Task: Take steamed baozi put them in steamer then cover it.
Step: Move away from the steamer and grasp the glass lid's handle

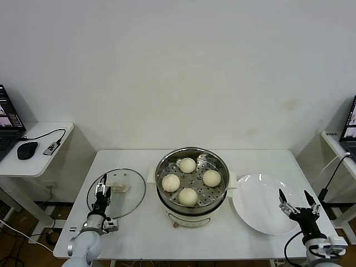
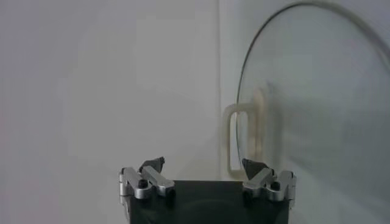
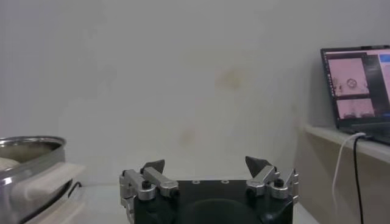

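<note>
Several cream-white baozi [image 1: 188, 180] sit on the perforated tray of the shiny steamer [image 1: 163, 167] at the table's middle. The clear glass cover [image 1: 132, 200] with its cream handle [image 1: 118, 187] lies flat on the table left of the steamer. My left gripper [image 1: 102, 189] is open over the cover's left part, close to the handle; in the left wrist view the gripper [image 2: 203, 165] faces the cover [image 2: 317, 115] and its handle [image 2: 244, 137]. My right gripper [image 1: 295, 198] is open and empty at the right, above the plate's edge; it also shows in the right wrist view [image 3: 206, 164].
A flat white plate [image 1: 256, 211] lies right of the steamer. A side table [image 1: 39, 167] at the left holds a mouse [image 1: 26, 149] and a laptop. Another laptop [image 3: 356, 85] stands on a shelf at the right. The steamer's rim [image 3: 27, 149] shows in the right wrist view.
</note>
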`<control>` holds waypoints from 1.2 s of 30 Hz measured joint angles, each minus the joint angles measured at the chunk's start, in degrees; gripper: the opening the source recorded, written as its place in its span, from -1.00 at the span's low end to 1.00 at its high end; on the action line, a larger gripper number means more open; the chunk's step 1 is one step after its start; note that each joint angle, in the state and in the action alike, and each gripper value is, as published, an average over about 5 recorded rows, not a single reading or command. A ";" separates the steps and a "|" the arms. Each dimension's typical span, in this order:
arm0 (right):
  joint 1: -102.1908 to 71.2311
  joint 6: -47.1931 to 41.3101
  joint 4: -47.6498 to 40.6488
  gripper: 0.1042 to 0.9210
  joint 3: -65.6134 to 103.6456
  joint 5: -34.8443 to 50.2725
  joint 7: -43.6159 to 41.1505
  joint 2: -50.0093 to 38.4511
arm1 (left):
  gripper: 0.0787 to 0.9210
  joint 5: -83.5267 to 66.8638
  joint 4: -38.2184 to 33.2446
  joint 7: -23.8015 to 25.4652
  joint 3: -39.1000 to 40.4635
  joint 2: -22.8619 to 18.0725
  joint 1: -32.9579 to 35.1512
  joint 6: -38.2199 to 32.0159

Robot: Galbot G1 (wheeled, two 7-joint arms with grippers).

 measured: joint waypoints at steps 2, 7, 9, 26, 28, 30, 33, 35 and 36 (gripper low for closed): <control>0.08 0.01 -0.14 0.76 0.00 -0.02 -0.01 0.05 | 0.77 -0.07 0.48 -0.04 0.23 -0.09 -0.52 0.16; 0.08 0.01 -0.34 0.76 0.04 -0.04 -0.07 0.09 | 0.77 -0.55 1.81 -0.41 0.79 -0.09 -1.85 0.78; 0.04 0.02 -0.43 0.76 0.08 -0.05 -0.11 0.12 | 0.77 -0.78 2.24 -0.47 0.93 -0.12 -2.36 1.12; -0.73 0.37 -0.36 0.76 0.51 -0.26 -0.23 0.50 | 0.77 -2.27 5.09 -0.20 2.13 -1.53 -6.09 3.27; -0.90 0.40 -0.26 0.76 0.60 -0.31 -0.25 0.52 | 0.77 -2.60 5.49 -0.24 2.15 -1.57 -6.23 3.45; -1.07 0.43 -0.10 0.76 0.72 -0.35 -0.27 0.53 | 0.77 -2.99 5.85 -0.39 2.15 -1.60 -6.30 3.67; -1.29 0.42 0.15 0.76 0.96 -0.35 -0.29 0.54 | 0.75 -3.63 6.28 -0.66 2.07 -1.56 -6.35 3.89; -1.44 0.42 0.25 0.76 1.13 -0.34 -0.30 0.54 | 0.67 -4.09 6.40 -0.68 1.98 -1.51 -6.34 3.91; -1.50 0.42 0.28 0.76 1.19 -0.34 -0.30 0.55 | 0.63 -4.33 6.42 -0.65 1.94 -1.49 -6.33 3.90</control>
